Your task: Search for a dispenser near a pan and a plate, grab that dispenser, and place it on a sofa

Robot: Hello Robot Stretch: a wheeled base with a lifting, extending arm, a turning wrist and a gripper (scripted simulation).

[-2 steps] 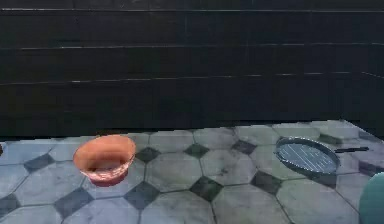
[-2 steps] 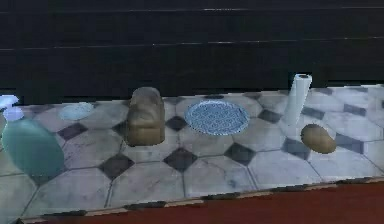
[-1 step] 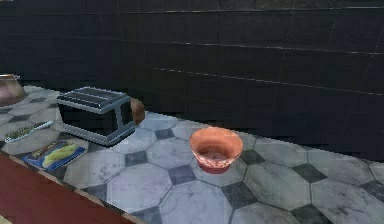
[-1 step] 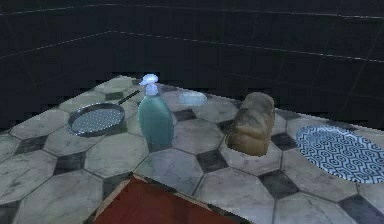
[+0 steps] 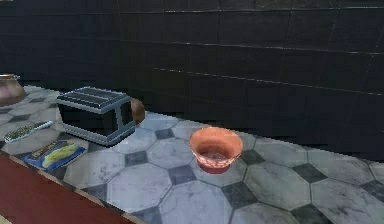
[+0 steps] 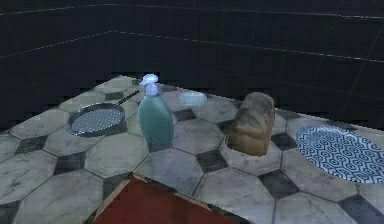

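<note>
Fwd view: countertop of pale grey octagonal tiles w/ small dark squares (image 5: 140, 185), red-brown front edge, dark tiled wall (image 5: 260, 60) behind. On it, left of centre, a boxy silver-and-black toaster (image 5: 95, 113); a brown rounded object (image 5: 137, 108) sits just behind its right end. Right of that, apart from it, a round orange-red bowl (image 5: 216, 148). Near the front edge, a blue flat packet w/ a yellow picture on it (image 5: 55, 154); beside it a thin grey utensil (image 5: 25, 130). At far left edge, part of a copper-coloured pot (image 5: 8, 90).

Arm side view: same tile pattern on the counter (image 6: 60, 185). The task's thing, a teal see-through dispenser bottle w/ white pump top (image 6: 153, 112), stands upright left of centre. Just left of it, a round grey pan w/ dark handle (image 6: 97, 120). Right of it, a brown bread loaf (image 6: 252, 125) on end; further right, a round plate w/ blue-and-white pattern (image 6: 345, 153). A small pale object (image 6: 192, 99) lies behind the dispenser; can't tell what.

Claw state: cannot tell.
</note>
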